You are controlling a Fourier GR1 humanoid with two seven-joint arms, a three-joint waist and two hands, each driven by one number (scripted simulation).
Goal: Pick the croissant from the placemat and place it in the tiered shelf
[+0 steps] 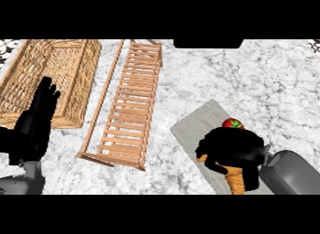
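Head view, looking down: the robot's black right hand (pixel 233 148) sits low at the right with its fingers curled down round the golden-brown, ridged croissant (pixel 236 182). Most of the pastry is hidden. One end pokes out below the hand and a sliver shows at the hand's left edge. The croissant is over the near part of the flat grey rectangular placemat (pixel 195 122), and whether it has left the mat cannot be told. Just beyond the hand, a small round red fruit (pixel 233 123) with a green top lies on the same mat.

The step in hand looks like the grasp and lift. To do it well, the hand should come straight up before travelling, so the red fruit just beside it is not knocked. It should then carry the pastry left across the white marble counter (pixel 270 82) to the long slatted wooden tiered shelf (pixel 132 103), well apart from the mat. There it should lower the croissant flat onto the slats, clear of the side rails.

Left of the shelf lies a woven wicker basket (pixel 73 68), touching or nearly touching it. The black left hand (pixel 31 125) rests open, fingers up, at the left edge.

Counted: one croissant, one placemat, one red fruit, one tiered shelf, one basket, two hands.
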